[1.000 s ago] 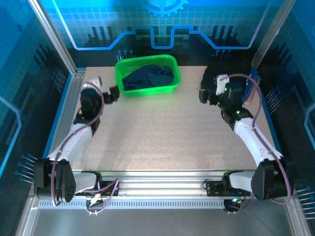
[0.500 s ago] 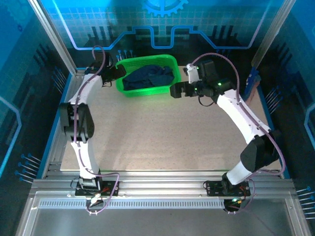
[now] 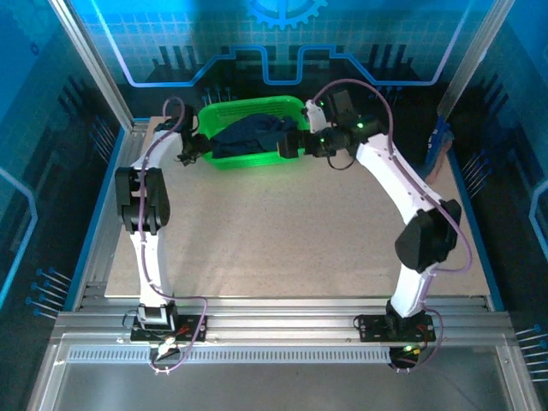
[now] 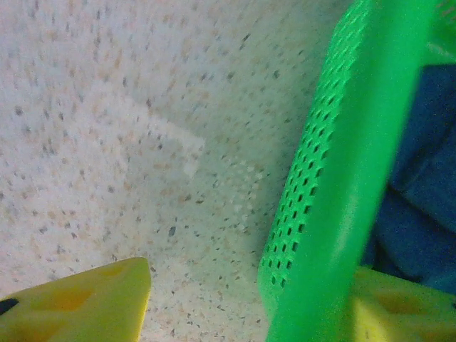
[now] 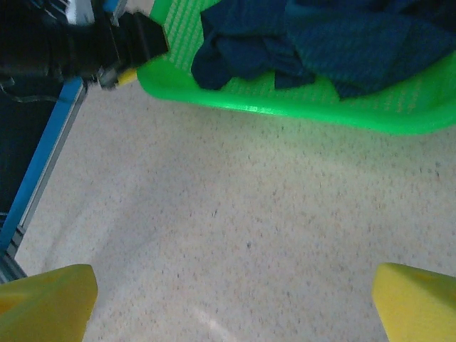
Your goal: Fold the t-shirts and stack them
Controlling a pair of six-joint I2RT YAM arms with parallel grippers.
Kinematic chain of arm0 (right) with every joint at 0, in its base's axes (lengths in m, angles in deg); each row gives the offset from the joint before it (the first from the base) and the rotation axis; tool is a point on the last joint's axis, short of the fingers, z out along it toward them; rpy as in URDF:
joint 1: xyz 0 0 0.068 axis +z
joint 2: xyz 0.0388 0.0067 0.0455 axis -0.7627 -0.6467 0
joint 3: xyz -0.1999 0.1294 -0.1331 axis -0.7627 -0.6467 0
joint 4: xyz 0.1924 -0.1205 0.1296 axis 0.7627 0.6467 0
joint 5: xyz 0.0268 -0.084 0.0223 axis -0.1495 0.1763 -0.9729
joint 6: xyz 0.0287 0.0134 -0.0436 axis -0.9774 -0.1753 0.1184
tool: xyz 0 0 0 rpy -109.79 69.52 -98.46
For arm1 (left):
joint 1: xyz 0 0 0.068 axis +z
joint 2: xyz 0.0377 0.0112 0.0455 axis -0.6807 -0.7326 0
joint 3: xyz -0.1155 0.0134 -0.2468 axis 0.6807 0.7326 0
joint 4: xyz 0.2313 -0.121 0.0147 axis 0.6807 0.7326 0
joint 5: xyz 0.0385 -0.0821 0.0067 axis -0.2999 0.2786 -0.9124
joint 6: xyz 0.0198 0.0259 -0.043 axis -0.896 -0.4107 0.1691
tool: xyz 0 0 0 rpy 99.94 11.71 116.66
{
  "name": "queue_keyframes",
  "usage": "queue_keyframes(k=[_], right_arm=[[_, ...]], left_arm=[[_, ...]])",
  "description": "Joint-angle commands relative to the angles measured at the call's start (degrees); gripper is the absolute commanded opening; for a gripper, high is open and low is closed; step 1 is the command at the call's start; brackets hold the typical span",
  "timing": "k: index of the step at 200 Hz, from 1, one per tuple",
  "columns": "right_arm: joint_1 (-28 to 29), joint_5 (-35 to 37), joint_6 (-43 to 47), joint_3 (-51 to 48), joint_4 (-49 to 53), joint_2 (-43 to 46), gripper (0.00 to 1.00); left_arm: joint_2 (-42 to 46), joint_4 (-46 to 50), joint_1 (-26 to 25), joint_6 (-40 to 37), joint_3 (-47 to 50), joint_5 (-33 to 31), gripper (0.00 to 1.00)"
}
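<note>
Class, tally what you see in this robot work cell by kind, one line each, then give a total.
Robot arms: 2, the left arm and the right arm
Green basket: 1
Heap of dark blue shirts: 1, lying in the basket; how many shirts it holds cannot be told
Stack of folded shirts: 1, at the far right of the table
Table: 1
Total: 6

Blue-tinted light, blurred wrist views

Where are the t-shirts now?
In the top view, some t-shirts lie crumpled in the green basket at the far edge of the table, between the left hand and the right hand; others lie in a folded stack at the far right of the table, behind the right arm.
</note>
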Motion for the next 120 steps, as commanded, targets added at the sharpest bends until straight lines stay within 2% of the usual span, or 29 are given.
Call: queue_keyframes(k=[1, 29, 42, 93, 120], right_arm=[[1.10, 2.16, -0.52, 8.12, 5.88, -5.56, 1.00], [1.84, 5.12, 0.52, 16.94, 9.67, -12.99, 0.99], [2.30, 5.64, 1.13, 20.66, 11.31, -16.27, 0.99], [6.85, 7.87, 3.19, 30.79, 13.65, -25.96, 1.00], [9.41, 11.31, 2.24, 32.28, 13.62, -32.09, 1.00]], left_arm=[[2.41, 1.96, 0.41, 1.61, 4.20, -0.22, 0.50], [7.01, 0.35, 0.48, 1.48, 11.85, 2.05, 0.30], [10.01, -0.10, 0.44, 1.68, 16.06, 3.18, 0.24], [25.98, -0.14, -1.61, 4.27, 32.58, 5.59, 0.23], [33.95, -3.10, -2.59, 9.49, 42.89, 10.51, 0.22]])
